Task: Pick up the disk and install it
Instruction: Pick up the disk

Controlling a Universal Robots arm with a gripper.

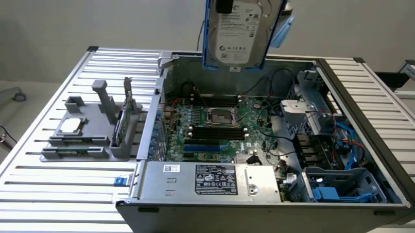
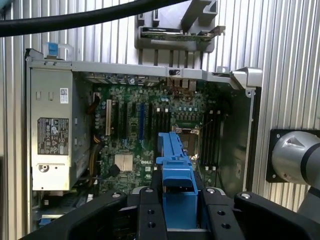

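end effector: mine (image 2: 179, 202), clenched on the disk. One black finger (image 2: 149, 210) sits on each side of its frame.
disk: (image 1: 238, 34) in my grip and off every surface. It hangs on edge with the white label facing the exterior camera.
disk position: well above the open case (image 1: 259, 218), over the case's far side as the exterior view has it, touching nothing below.
carrier: the blue carrier (image 2: 175, 165) frames the drive. From the wrist it sticks out between my fingers, with the board beyond it.
case: lies on its side on the counter (image 1: 52, 194), side panel off, internals exposed.
motherboard: green motherboard (image 1: 207, 138) covers the case floor, with the CPU socket (image 1: 219, 115) near its middle.
power supply: silver power supply (image 1: 211, 180) with a black label, along the case's near wall.
drive cage: grey drive cage (image 1: 340, 189) with blue parts, in the near corner on the exterior view's right.
fixture: grey fixture (image 1: 84, 150) on the counter, just beside the case on the exterior view's left.
fixture load: a square silver chip (image 1: 71, 125) lying flat and a thin dark card (image 1: 120, 127) standing on edge.
cable: a black cable (image 2: 75, 20) crosses in front of the wrist camera.
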